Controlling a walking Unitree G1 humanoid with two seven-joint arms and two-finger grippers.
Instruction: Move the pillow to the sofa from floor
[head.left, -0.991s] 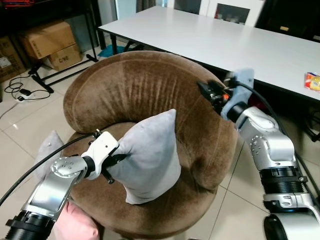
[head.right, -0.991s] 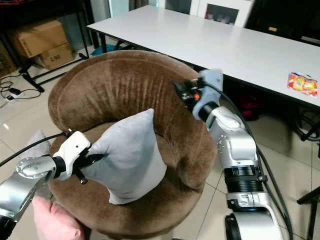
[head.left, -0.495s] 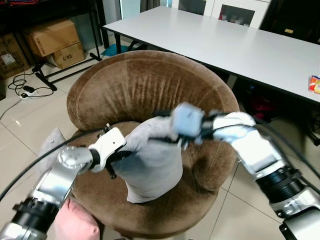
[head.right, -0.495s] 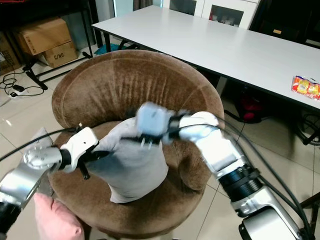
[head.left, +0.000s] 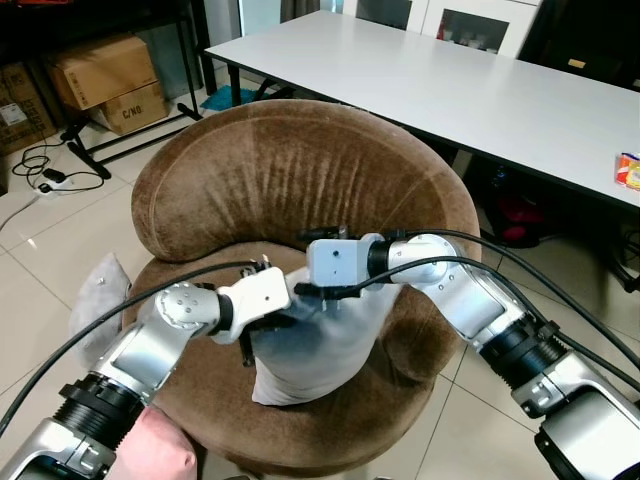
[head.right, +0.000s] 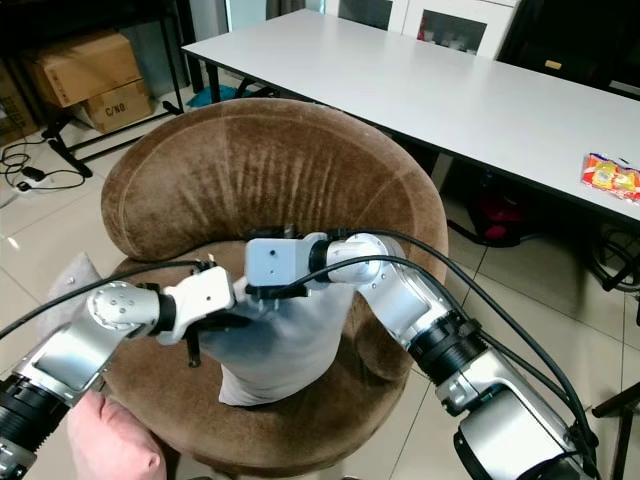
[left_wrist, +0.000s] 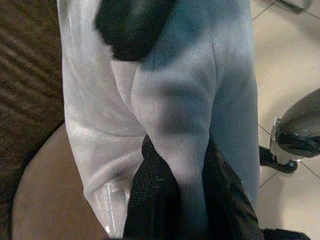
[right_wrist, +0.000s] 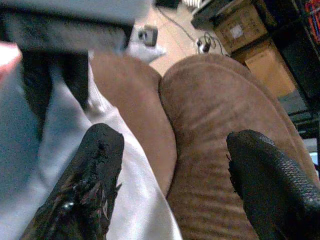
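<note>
I'm looking at the grey pillow (head.left: 322, 340), and it is sitting upright on the seat of the round brown sofa (head.left: 300, 170), leaning a little toward the backrest. My left gripper (head.left: 272, 322) is pinching a fold of the pillow's fabric, and in the left wrist view the two black fingers (left_wrist: 155, 200) are squeezing a ridge of grey cloth between them. My right gripper (head.left: 310, 290) is reaching across from the other side and pressing at the pillow's top edge, just beside the left gripper. In the right wrist view its fingers (right_wrist: 92, 175) are spread wide apart, one lying against the pillow cloth, the other over the brown backrest, gripping nothing.

Moving outward from the fingers, the sofa's curved back is rising just beyond both grippers. Below my left arm, a pink cushion (head.left: 150, 455) is lying on the tiled floor (head.left: 50, 250), and another grey pillow (head.left: 98, 300) is resting on the floor against the sofa's left side. Well beyond the sofa, a long white desk (head.left: 440, 80) is stretching across, with a small colourful packet (head.left: 627, 170) lying at its far right edge. Cardboard boxes (head.left: 105, 85) are stacked under a dark rack at the far left, near some cables on the floor.
</note>
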